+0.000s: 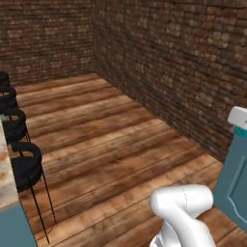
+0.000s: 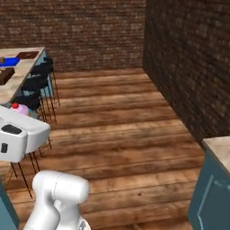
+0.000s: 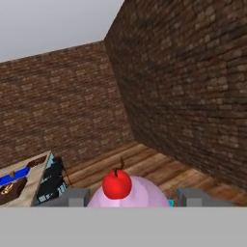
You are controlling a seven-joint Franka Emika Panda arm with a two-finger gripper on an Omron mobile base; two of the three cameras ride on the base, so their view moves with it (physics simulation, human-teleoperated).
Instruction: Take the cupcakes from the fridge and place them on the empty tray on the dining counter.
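A pink-frosted cupcake [image 3: 140, 193] with a red cherry on top sits between the two grey fingertips of my gripper [image 3: 132, 198], which is shut on it. In the right base view the same cupcake [image 2: 19, 108] peeks above my white hand at the left. The dining counter [image 2: 24, 72] stretches away at the far left, well beyond the hand. On its far end lies the flat reddish-brown tray [image 2: 28, 55], with nothing on it. The hand view shows the counter [image 3: 34, 185] and the tray [image 3: 36, 162] at lower left. The fridge is out of view.
A blue board [image 2: 9, 61] and a dark box tray [image 2: 5, 75] lie on the counter nearer than the tray. Black stools [image 1: 24, 164] line the counter's side. Brick walls close the room. A teal cabinet [image 2: 211, 188] stands at the right. Bare wood floor lies between.
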